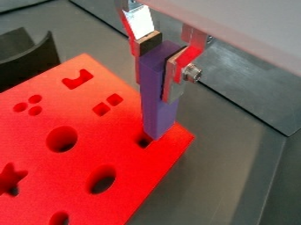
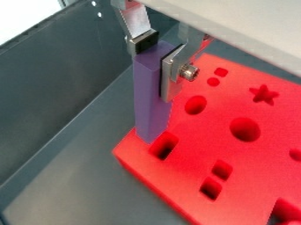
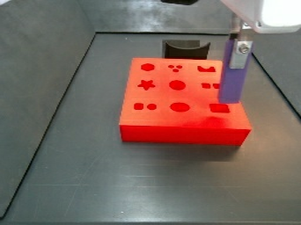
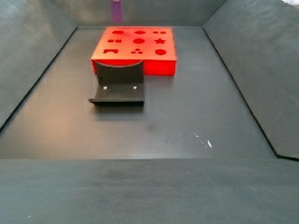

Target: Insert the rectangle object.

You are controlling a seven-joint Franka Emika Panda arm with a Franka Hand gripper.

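My gripper (image 1: 163,54) is shut on the rectangle object (image 1: 157,97), a long purple-blue bar held upright by its upper end. It also shows in a wrist view (image 2: 150,92) and in both side views (image 3: 233,79) (image 4: 117,10). Its lower end hangs just over the red block (image 1: 70,132) at a corner, by a rectangular hole (image 2: 165,148) that still shows open beside the bar. In a side view the gripper (image 3: 238,46) is above the block's right edge and the hole (image 3: 220,108) lies just below the bar's tip.
The red block (image 3: 177,97) has several other shaped holes: star, rounds, small squares. A dark grey curved holder (image 4: 118,87) stands on the floor next to the block (image 4: 135,48); it shows behind the block in a side view (image 3: 182,46). Grey bin walls (image 2: 59,79) surround the floor.
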